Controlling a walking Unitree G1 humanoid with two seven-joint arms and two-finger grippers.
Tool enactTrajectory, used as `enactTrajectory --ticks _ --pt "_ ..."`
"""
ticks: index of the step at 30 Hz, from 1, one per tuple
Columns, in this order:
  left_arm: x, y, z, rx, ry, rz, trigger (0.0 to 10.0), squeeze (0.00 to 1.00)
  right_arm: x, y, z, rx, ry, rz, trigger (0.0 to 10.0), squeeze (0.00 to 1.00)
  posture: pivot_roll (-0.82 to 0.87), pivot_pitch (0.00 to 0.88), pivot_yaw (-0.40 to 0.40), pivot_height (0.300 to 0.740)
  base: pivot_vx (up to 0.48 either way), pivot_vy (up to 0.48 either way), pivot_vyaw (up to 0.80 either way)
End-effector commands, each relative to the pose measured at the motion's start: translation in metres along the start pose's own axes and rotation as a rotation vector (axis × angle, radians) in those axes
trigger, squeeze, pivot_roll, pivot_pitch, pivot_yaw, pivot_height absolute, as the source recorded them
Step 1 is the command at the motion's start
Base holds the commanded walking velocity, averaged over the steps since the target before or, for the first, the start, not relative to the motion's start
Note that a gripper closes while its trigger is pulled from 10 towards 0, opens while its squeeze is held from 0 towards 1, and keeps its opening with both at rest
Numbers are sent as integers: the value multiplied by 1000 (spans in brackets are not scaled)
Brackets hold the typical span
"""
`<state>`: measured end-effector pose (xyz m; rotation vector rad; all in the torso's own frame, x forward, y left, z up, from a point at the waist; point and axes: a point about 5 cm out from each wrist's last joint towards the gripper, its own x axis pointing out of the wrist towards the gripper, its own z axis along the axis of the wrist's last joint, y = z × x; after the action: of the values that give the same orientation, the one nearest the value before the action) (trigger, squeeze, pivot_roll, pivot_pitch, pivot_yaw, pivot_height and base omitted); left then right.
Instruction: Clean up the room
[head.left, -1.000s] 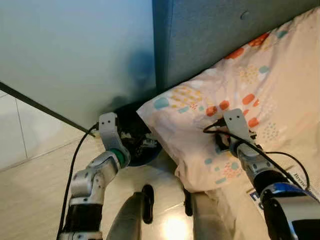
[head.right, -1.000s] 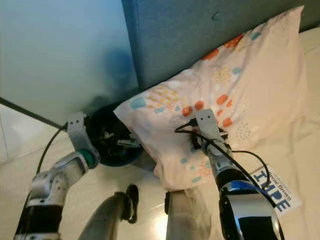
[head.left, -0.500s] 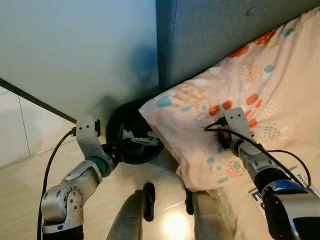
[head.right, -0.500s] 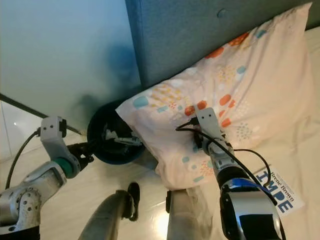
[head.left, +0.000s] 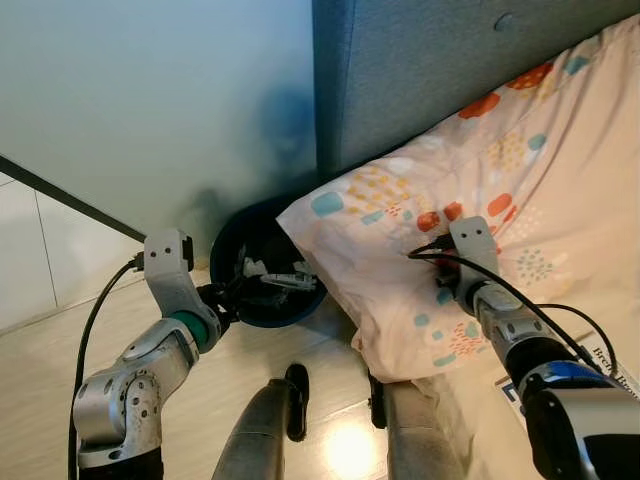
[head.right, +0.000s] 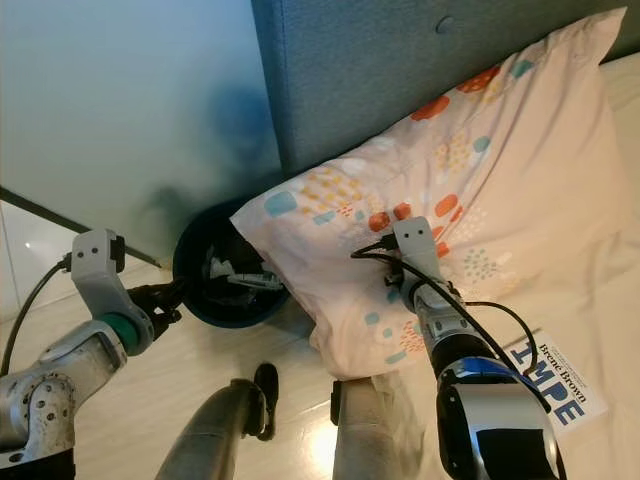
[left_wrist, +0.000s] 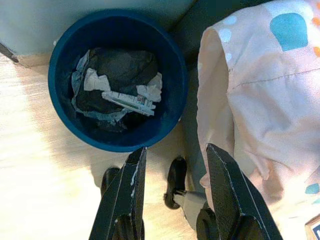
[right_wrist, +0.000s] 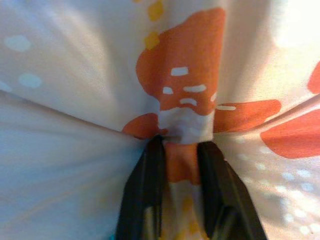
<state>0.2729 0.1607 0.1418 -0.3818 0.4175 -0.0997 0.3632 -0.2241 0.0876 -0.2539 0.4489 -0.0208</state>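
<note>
Head eyes look down — wrist views close on bin (left_wrist: 115, 80), pillow (right_wrist: 100, 75).

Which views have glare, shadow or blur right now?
Left eye view: bright glare patch on the floor between the robot's legs, dark shadow on the wall beside the headboard. Left wrist view: sharp, bin evenly lit, floor washed out pale. Right wrist view: soft focus, pillow fabric blown out toward one corner, right hand pinching a fold.
</note>
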Motion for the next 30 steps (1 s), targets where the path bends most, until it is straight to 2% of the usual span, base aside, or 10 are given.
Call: enactTrajectory --ticks 1,10,12,15,19,26,27,28,29,30 --pt "-2 7 -8 -17 36 31 10000 0 -4 -4 -31 50 106 -31 0 0 187 568 157 740 0 0 0" --pt "1 6 -8 -19 39 34 10000 0 -4 -7 -26 66 83 -49 0 0 184 561 154 740 0 0 0" --pt "4 2 -6 9 25 19 10000 0 -3 -10 -13 68 18 -62 0 0 148 513 133 740 0 0 0" --pt "7 -2 -7 42 22 1 10000 0 -2 -12 -2 61 -43 -73 0 0 148 513 133 740 0 0 0" --pt "12 -8 -5 48 10 -24 10000 0 -4 -20 23 0 -199 -118 0 0 107 456 111 740 0 0 0" --pt "16 -12 -1 43 -10 -48 10000 0 -12 -30 44 -59 -373 -169 0 0 59 389 90 740 0 0 0" --pt "18 -13 -1 43 -12 -55 10000 0 -15 -32 49 -63 -419 -185 2941 0 46 373 87 740 0 0 0" --pt "19 -14 -1 45 -14 -60 10000 0 -17 -34 52 -66 -449 -194 2941 0 46 373 87 740 0 0 0" --pt "21 -15 -2 46 -14 -67 10000 0 -20 -36 54 -61 -486 -205 10000 0 24 349 83 740 0 0 0" --pt "23 -16 -2 51 -15 -74 10000 0 -23 -38 57 -58 -517 -213 10000 0 24 349 83 740 0 0 0"
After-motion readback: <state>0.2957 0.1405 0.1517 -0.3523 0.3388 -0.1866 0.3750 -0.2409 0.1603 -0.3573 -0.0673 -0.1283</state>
